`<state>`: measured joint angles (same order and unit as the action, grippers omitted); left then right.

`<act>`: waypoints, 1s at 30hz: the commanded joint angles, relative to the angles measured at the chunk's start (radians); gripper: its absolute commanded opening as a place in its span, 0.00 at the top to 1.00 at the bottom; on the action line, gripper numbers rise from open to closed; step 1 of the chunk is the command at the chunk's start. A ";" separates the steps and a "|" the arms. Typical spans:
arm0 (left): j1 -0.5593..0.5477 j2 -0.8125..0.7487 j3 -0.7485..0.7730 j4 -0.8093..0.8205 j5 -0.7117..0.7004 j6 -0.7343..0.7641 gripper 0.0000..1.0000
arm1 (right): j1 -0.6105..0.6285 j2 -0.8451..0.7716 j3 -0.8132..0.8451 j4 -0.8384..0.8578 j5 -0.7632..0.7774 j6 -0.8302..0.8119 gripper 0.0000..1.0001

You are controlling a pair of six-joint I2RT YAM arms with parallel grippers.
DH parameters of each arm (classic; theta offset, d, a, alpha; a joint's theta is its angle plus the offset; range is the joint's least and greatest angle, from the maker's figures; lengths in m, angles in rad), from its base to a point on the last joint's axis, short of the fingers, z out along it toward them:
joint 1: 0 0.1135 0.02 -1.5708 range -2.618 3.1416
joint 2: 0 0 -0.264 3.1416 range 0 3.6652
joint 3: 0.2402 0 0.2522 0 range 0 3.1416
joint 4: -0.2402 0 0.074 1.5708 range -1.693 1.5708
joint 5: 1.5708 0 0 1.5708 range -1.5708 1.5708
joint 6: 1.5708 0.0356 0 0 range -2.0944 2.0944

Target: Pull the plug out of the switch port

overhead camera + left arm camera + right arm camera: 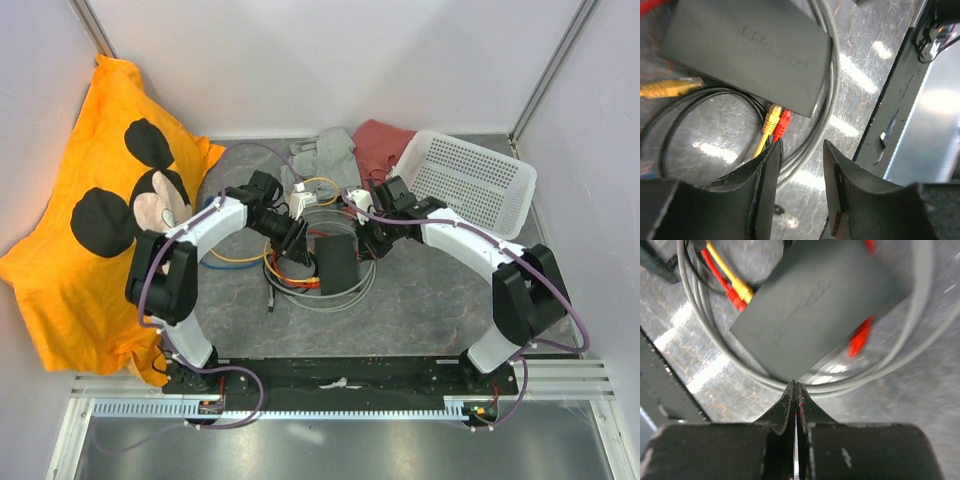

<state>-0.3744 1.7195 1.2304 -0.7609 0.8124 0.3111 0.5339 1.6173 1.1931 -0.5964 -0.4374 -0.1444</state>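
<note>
The matte-black switch box (336,263) lies mid-table inside loops of cable. In the left wrist view a yellow plug (771,119) and a red plug (783,121) sit side by side in sockets in the edge of the box (745,50). My left gripper (801,150) is open and empty, its left finger just short of the two plugs. In the right wrist view the same plugs, yellow (743,289) and red (735,299), show at the box's (815,300) far edge. My right gripper (796,386) is shut and empty, its tips at the box's near corner.
Grey cable (920,315) loops around the box, and a red cable (860,337) runs under it. A loose yellow plug (670,89) lies to the left. A white basket (470,180), an orange Mickey cloth (110,200) and grey and red cloths (330,152) lie behind.
</note>
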 commanded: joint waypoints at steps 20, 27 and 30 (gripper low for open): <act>-0.015 0.287 -0.040 0.186 0.125 -0.167 0.57 | 0.066 0.067 -0.165 0.112 -0.020 0.089 1.00; -0.021 0.321 -0.042 0.186 0.197 -0.170 0.63 | 0.066 0.081 -0.178 0.115 0.017 0.072 1.00; -0.023 0.336 -0.043 0.186 0.217 -0.171 0.66 | 0.066 0.084 -0.188 0.115 0.028 0.066 1.00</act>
<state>-0.3836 2.0243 1.1851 -0.5945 0.9398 0.1654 0.5983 1.6806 1.0317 -0.5102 -0.4709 -0.0532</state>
